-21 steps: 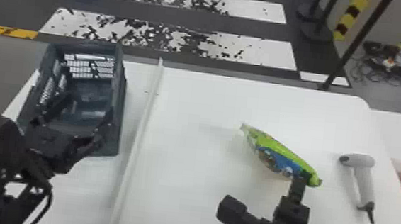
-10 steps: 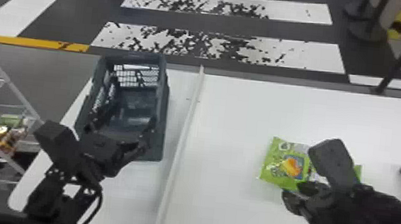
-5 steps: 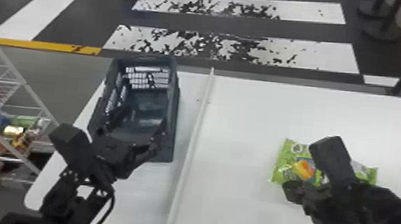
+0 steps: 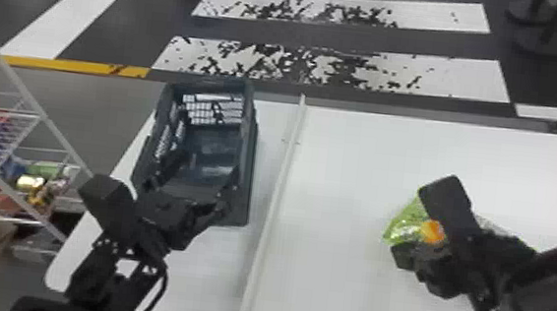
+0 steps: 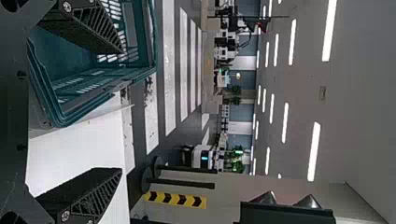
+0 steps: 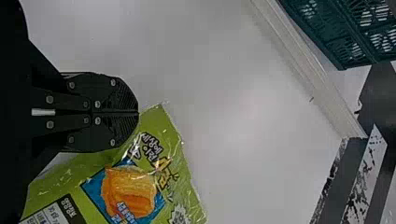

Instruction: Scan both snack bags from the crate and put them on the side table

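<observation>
In the head view my left gripper (image 4: 206, 172) is at the near end of the dark crate (image 4: 248, 179), fingers spread. In the left wrist view, the left gripper (image 5: 122, 109) stands open with nothing between its fingers, beside the crate (image 5: 140, 77). My right gripper (image 4: 400, 257) is over the near-left part of the green snack bag (image 4: 401, 225), its arm hiding much of the bag. The right wrist view has the right gripper (image 6: 139, 112) shut, fingers together, overlapping an edge of the green snack bag (image 6: 168, 140); whether they touch is unclear.
A white raised strip (image 4: 275, 201) divides the white table (image 4: 339, 273) between crate and bag. At the left stands a wire rack (image 4: 24, 116) with packaged goods. The crate's corner (image 6: 345, 60) shows in the right wrist view.
The head view has swung left, taking the scanner and side table out of sight. The green bag lies turned, its orange picture showing. My right arm reaches in from the right rather than from below.
</observation>
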Available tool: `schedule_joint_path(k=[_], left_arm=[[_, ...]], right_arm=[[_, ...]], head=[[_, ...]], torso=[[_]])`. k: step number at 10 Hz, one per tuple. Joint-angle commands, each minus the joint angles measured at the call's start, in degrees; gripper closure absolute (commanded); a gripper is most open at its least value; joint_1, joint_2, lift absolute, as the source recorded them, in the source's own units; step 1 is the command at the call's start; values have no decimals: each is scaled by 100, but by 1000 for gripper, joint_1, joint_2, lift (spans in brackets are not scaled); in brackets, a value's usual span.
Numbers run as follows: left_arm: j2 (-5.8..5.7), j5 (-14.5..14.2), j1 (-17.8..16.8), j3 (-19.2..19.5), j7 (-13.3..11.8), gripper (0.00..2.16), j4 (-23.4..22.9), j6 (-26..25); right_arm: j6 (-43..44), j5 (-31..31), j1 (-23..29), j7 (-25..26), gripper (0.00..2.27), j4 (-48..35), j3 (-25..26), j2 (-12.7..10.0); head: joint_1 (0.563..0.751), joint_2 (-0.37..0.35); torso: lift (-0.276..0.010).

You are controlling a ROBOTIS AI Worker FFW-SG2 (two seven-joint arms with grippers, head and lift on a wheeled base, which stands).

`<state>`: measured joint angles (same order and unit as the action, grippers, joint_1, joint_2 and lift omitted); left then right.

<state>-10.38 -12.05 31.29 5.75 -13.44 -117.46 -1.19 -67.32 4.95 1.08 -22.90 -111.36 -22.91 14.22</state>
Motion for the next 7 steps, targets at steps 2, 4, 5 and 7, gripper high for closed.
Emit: schedule_joint_path(k=[2, 4, 5, 7], left_arm=[[1, 0, 9, 23, 0, 100, 4, 0], [10, 0, 9, 23, -27, 100, -5, 0], [10, 0, 9, 23, -27, 100, 4, 0], [19, 0, 9, 23, -35, 100, 39, 0]], right_arm=[[73, 68, -389, 93, 2250, 413, -29, -174], [302, 94, -600, 207, 2250, 765, -47, -253], [478, 103, -627, 322, 2250, 923, -38, -297], [671, 112, -697, 533, 2246, 1151, -29, -403]], head=[[695, 194], [695, 189], [695, 184], [695, 180]], torso=[[-87], [-87], [-87], [-87]])
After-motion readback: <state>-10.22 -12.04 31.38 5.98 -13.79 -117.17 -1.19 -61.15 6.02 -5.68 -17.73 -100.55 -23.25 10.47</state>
